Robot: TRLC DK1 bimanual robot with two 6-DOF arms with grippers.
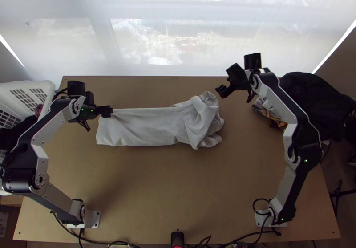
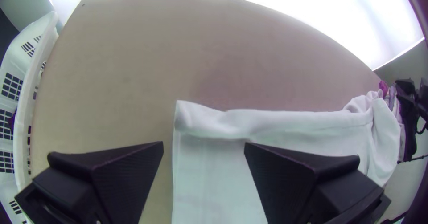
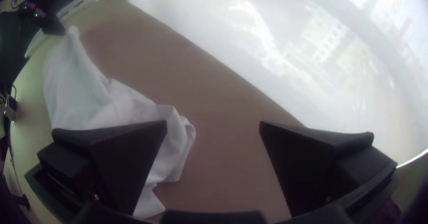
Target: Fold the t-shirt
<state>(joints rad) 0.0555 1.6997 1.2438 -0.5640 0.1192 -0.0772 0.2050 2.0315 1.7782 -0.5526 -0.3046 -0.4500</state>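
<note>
Your t-shirt [image 1: 144, 128] is mid-frame in the top view: long strip, right end bunched. Left gripper [image 2: 203, 143] at its upper-left corner, right gripper [image 3: 213, 122] near the bunch, both fingers apart. Probably mid-fold; next, you'd grip and straighten that end.

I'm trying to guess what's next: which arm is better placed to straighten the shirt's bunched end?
Right, probably: its open fingers are near the shirt's bunched end, while the left arm's fingers are at the flatter end.
</note>
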